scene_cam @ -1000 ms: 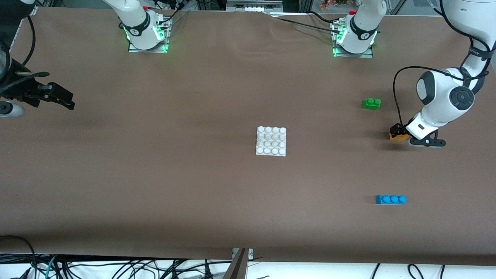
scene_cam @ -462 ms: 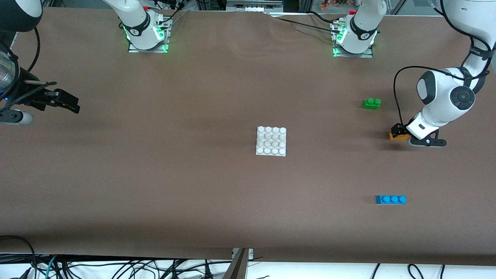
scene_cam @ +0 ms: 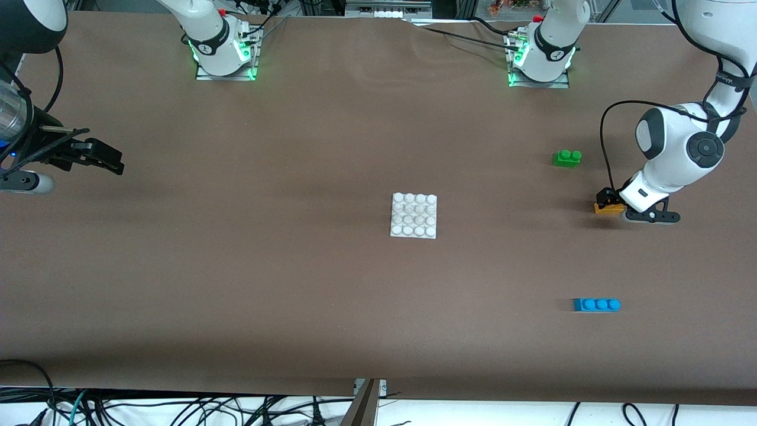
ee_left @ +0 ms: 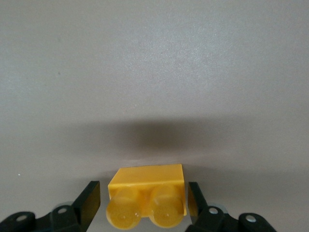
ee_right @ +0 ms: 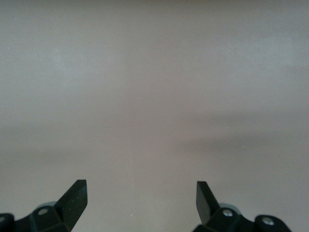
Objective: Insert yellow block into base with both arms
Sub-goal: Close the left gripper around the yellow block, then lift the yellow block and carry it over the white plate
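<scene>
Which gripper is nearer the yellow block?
Left. The left gripper straddles the yellow block on the table; the right gripper hangs open over the right arm's end of the table, well away.

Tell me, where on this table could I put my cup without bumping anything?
Widest bare brown cloth lies between the white base and the waiting right claw; the strip nearest the front camera is bare too. It is crowded toward the left arm's end: green brick, blue brick, and the left claw closed around the yellow block.

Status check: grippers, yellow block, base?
Left gripper closing around yellow block on table. Right gripper open, waiting over bare table. Base unobstructed.
</scene>
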Robot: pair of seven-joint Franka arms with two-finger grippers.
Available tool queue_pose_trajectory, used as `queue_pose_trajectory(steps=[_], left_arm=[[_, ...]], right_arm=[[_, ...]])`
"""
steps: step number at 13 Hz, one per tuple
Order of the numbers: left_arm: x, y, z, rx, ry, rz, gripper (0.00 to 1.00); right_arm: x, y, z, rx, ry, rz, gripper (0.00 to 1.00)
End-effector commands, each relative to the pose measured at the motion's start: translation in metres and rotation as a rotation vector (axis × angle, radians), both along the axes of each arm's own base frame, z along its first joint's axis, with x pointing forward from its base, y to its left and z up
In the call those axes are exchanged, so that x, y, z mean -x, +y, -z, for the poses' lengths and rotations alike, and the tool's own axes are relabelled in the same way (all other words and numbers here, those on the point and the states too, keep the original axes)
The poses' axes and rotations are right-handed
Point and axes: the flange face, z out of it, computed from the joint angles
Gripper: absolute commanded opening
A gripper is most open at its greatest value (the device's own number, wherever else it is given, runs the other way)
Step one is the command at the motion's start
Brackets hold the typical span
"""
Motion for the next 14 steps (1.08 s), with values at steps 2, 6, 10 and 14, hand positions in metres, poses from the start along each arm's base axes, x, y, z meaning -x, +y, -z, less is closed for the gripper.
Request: queue_pose_trajectory(steps=[2, 6, 10, 14], left_arm=[[0.006, 0.0, -0.008, -0.002, 0.002, 0.013, 0.77], [0.006, -0.001, -0.008, -0.001, 0.003, 0.015, 0.47], [0.002, -0.003, -0.021, -0.006, 0.015, 0.018, 0.46], [-0.024, -0.028, -0.074, -0.011, 0.012, 0.046, 0.46]], right_arm=[[0.0, -0.002, -0.009, -0.002, -0.022, -0.008, 1.0], [0.001, -0.007, -0.01, 0.001, -0.023, -0.002, 1.0], [0.0, -0.01, -0.007, 0.003, -0.017, 0.001, 1.0], [-0.002, -0.012, -0.007, -0.003, -0.028, 0.001, 1.0]])
